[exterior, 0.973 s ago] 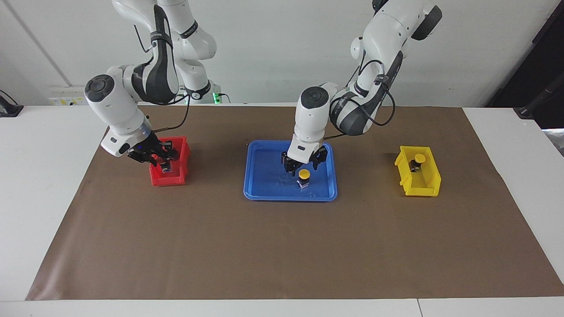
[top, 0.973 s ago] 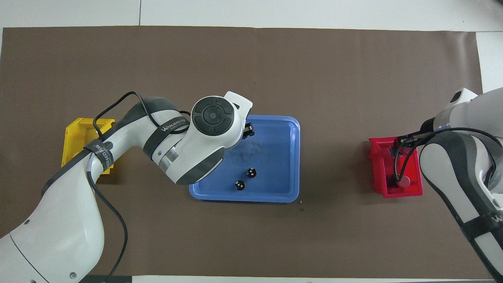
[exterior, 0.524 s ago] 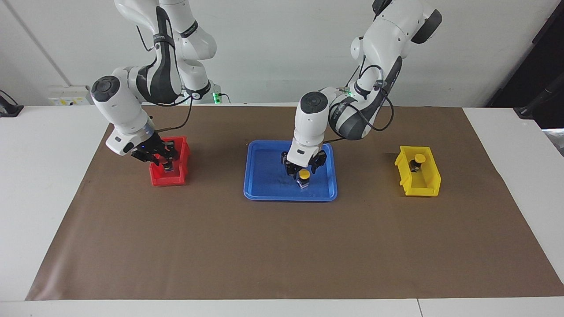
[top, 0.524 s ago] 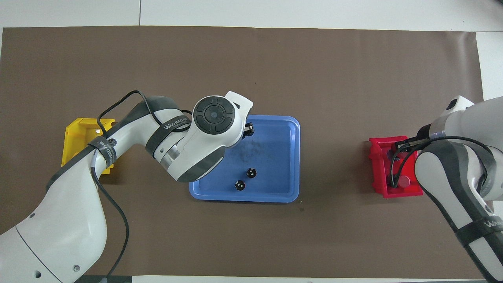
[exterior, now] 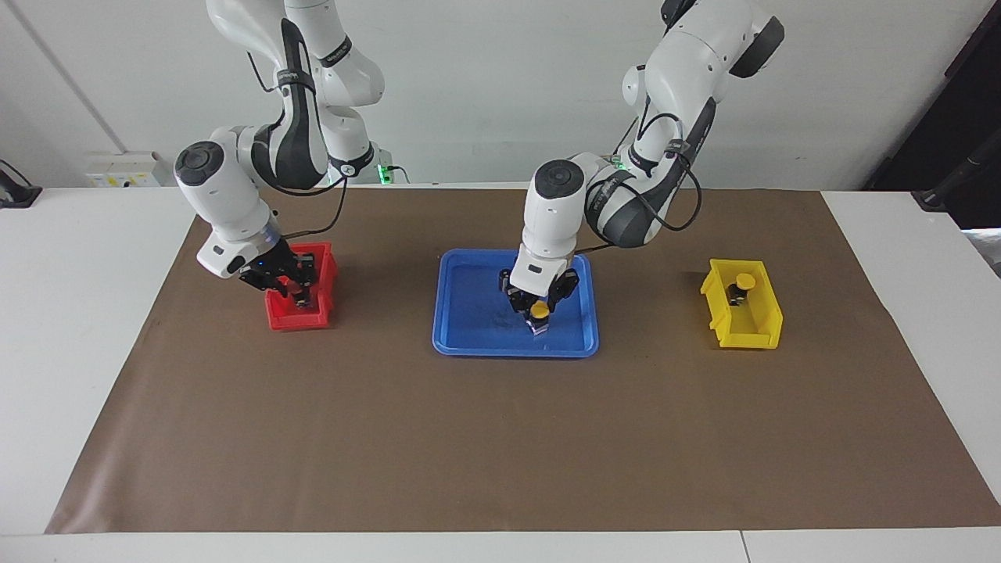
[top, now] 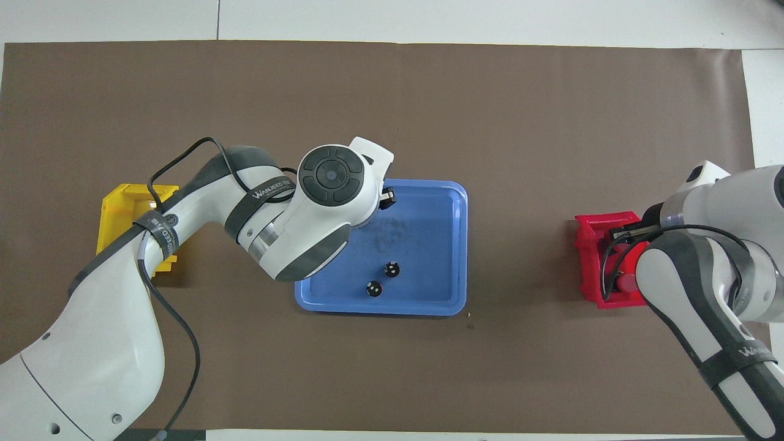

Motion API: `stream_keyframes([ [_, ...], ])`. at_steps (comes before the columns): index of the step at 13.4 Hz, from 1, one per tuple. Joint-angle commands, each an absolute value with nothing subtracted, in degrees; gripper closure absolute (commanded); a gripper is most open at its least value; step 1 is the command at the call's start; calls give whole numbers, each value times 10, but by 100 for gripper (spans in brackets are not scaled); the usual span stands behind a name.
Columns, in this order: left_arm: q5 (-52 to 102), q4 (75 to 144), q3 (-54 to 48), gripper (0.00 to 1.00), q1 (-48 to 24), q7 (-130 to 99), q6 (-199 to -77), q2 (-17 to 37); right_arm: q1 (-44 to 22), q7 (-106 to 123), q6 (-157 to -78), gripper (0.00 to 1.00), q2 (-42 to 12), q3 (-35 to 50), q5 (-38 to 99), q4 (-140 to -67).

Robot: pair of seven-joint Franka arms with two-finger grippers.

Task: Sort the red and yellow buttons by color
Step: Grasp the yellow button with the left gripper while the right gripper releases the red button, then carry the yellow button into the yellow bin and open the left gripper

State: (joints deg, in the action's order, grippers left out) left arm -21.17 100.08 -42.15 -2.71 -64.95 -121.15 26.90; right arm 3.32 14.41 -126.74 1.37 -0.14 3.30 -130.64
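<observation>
A yellow button (exterior: 539,311) stands in the blue tray (exterior: 469,301), and my left gripper (exterior: 538,306) is down over it, fingers half open and closing around it. In the overhead view my left wrist hides that button. A second yellow button (exterior: 743,283) sits in the yellow bin (exterior: 762,328). My right gripper (exterior: 299,295) is low in the red bin (exterior: 322,262), shut on a dark-bodied red button. Another red button (top: 626,283) lies in the red bin (top: 588,257), at its end nearer the robots.
Two small dark cylinders with silvery tops (top: 392,269) (top: 373,288) stand in the blue tray (top: 429,208), nearer the robots than my left gripper. A brown mat (exterior: 500,438) covers the table. The yellow bin (top: 116,208) lies partly under my left forearm.
My left gripper has come down onto the yellow button and its fingers have drawn in around it. My right arm's wrist has sunk a little lower, with the gripper still in the red bin.
</observation>
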Motion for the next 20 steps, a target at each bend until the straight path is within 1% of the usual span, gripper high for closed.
stream_keyframes([
  [1, -231, 991, -425, 65, -27, -663, -1209, 279, 36, 141, -1286, 86, 33, 1, 40, -1333],
  [4, -229, 988, -425, 92, -24, -661, -1196, 276, 36, 142, -1313, 85, 39, 1, 40, -1359],
  [5, -226, 983, -425, 98, -21, -660, -1183, 271, 36, 142, -1317, 83, 41, 1, 40, -1363],
  [7, -222, 963, -422, 98, -12, -655, -1138, 264, 37, 142, -1318, 81, 42, 1, 40, -1368],
  [8, -222, 963, -417, 98, -3, -640, -1123, 256, 37, 142, -1319, 73, 42, 1, 40, -1367],
  [9, -221, 962, -413, 98, 9, -611, -1109, 249, 36, 142, -1319, 63, 42, 1, 40, -1367],
  [10, -208, 959, -398, 98, 17, -567, -1086, 240, 37, 142, -1319, 44, 42, 1, 40, -1367],
  [11, -185, 955, -368, 98, 18, -527, -1076, 221, 36, 143, -1319, 40, 42, 1, 40, -1367],
  [13, -123, 961, -299, 98, 18, -410, -1048, 164, 36, 144, -1318, 38, 42, 1, 39, -1366],
  [14, -91, 959, -261, 98, 17, -342, -1014, 136, 35, 144, -1317, 37, 42, 1, 39, -1365],
  [17, -55, 974, -170, 98, 18, -189, -968, 71, 34, 144, -1299, 39, 40, 1, 33, -1353],
  [18, -55, 988, -140, 98, 18, -145, -970, 60, 33, 144, -1278, 39, 37, 1, 33, -1336],
  [20, -55, 994, -95, 98, 18, -76, -973, 57, 33, 143, -1225, 39, 26, 1, 33, -1292],
])
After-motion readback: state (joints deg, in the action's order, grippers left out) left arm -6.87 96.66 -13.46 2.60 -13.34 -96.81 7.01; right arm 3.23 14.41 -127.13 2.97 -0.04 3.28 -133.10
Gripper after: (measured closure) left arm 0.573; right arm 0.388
